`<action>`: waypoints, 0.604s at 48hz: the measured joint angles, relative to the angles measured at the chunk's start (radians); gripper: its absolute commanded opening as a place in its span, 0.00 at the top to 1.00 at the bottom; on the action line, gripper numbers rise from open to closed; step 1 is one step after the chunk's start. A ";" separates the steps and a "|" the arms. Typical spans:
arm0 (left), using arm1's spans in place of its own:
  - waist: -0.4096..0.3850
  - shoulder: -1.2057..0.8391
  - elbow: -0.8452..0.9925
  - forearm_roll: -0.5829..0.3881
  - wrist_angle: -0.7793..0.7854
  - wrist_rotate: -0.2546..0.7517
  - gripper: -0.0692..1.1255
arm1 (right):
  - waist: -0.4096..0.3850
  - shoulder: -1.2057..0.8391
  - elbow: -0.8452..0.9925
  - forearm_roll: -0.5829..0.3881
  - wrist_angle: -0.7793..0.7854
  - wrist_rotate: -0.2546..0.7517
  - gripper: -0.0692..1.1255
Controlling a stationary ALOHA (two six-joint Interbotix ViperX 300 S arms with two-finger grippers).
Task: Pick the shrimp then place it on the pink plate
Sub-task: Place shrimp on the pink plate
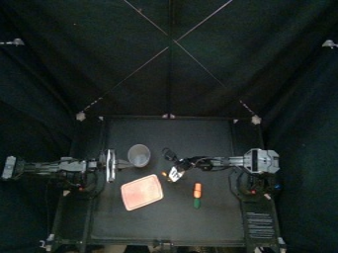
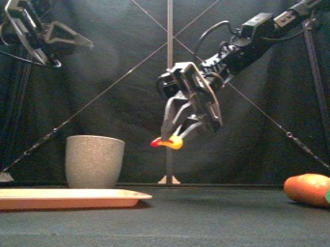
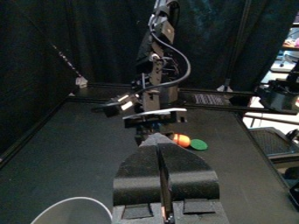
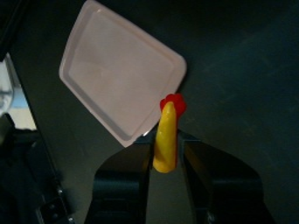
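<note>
- Pink tray [image 2: 71,198] lies nearest the front cam, flat on the table [image 2: 219,217] at front left, nothing on it yet.
- Front right: orange toy [image 2: 307,187] w/ a green end, well apart from the tray. Not your concern.
- Behind the tray: grey cup [image 2: 95,161], upright.
- Shrimp [image 2: 168,143] is off the table. It has a yellow body and a red tail, and the right gripper [image 2: 178,133] has its jaws clamped on the body. It hangs mid-air near the table's middle.
- Long axis: on the right wrist cam the shrimp runs straight out along the jaws, red end leading past the tips.
- Key relation: the tray sits below the shrimp, to its left and a bit toward the front. On the wrist cam only the red end lines up w/ the tray's edge, and the rest is over bare table.
- So, as I judge it, you'd carry it further left/front until it's over the tray's middle, then lower and let go.
- Risk: let go here and it prob. lands on the rim or beside the tray.
- Left gripper [image 3: 165,153] rests high at the left side, jaws together, holding nothing. The right arm has the shrimp and is nearer, so leave the left alone.
- Pick looks done; place not yet.
</note>
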 measured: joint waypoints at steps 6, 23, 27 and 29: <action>0.002 0.000 0.000 0.000 -0.003 0.000 0.95 | 0.038 0.078 -0.086 -0.026 -0.002 -0.002 0.42; 0.003 0.000 0.003 0.005 -0.003 0.003 0.95 | 0.118 0.318 -0.387 -0.064 0.028 0.003 0.41; 0.005 -0.002 0.003 0.011 -0.003 0.003 0.95 | 0.130 0.357 -0.449 -0.080 0.046 0.005 0.41; 0.005 0.000 0.003 0.014 -0.003 0.003 0.95 | 0.135 0.371 -0.472 -0.083 0.055 0.005 0.41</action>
